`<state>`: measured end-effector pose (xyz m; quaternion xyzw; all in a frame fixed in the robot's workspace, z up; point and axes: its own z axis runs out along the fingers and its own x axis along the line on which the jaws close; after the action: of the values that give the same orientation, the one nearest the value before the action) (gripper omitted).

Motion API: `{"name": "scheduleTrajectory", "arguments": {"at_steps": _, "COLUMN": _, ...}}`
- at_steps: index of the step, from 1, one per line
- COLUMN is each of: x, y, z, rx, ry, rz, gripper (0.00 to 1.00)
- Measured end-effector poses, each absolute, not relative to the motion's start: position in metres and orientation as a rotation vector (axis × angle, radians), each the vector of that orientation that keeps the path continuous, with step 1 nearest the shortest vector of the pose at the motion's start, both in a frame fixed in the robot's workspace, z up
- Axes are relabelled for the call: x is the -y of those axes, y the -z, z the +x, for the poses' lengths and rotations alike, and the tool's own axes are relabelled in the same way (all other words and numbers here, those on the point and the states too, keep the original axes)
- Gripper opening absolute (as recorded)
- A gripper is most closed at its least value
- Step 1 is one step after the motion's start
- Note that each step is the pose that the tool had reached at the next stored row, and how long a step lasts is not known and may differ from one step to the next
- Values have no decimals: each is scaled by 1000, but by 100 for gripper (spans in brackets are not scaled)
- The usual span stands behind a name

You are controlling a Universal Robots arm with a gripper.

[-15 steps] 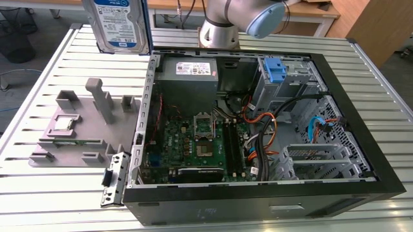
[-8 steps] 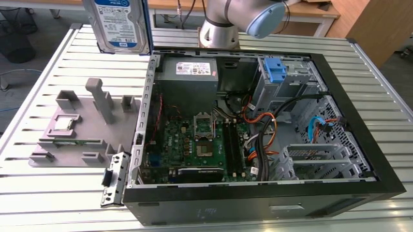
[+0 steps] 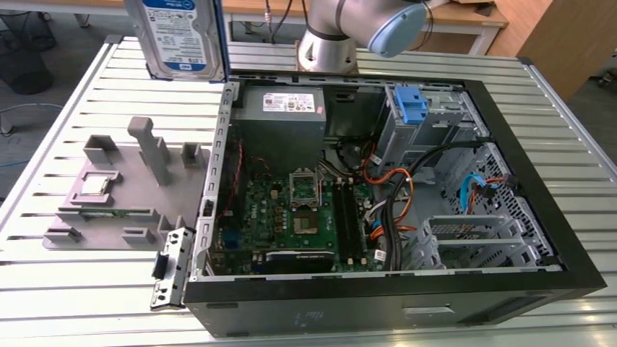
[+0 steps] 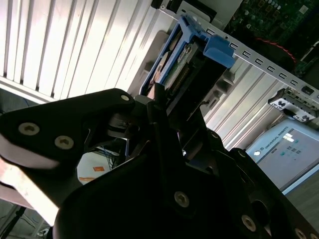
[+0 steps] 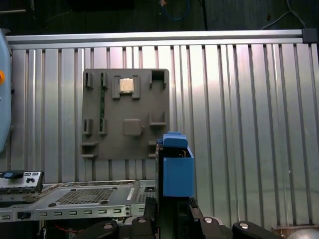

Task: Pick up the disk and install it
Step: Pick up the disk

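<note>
The disk [image 3: 183, 36] is in the air, upright with its label facing the exterior view, above the far part of the table [image 3: 58, 303] and just beyond the case's [image 3: 540, 217] corner on the exterior view's left. In the second wrist view the gripper [image 4: 164, 107] pinches the disk [image 4: 187, 57] by one end, the blue carrier pointing away. Below, the grey tray [image 3: 106, 210] lies beside the open case, a blue bracket [image 3: 412, 105] stands in its drive cage, and the arm [image 3: 357, 29] rises behind
</note>
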<state>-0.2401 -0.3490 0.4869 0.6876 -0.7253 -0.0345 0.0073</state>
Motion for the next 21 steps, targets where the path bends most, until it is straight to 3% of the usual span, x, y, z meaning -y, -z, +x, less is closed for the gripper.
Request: {"name": "scheduleTrajectory", "arguments": {"at_steps": 21, "x": 349, "y": -487, "z": -223, "rx": 2268, "ry": 108, "rz": 2150, "gripper": 35}}
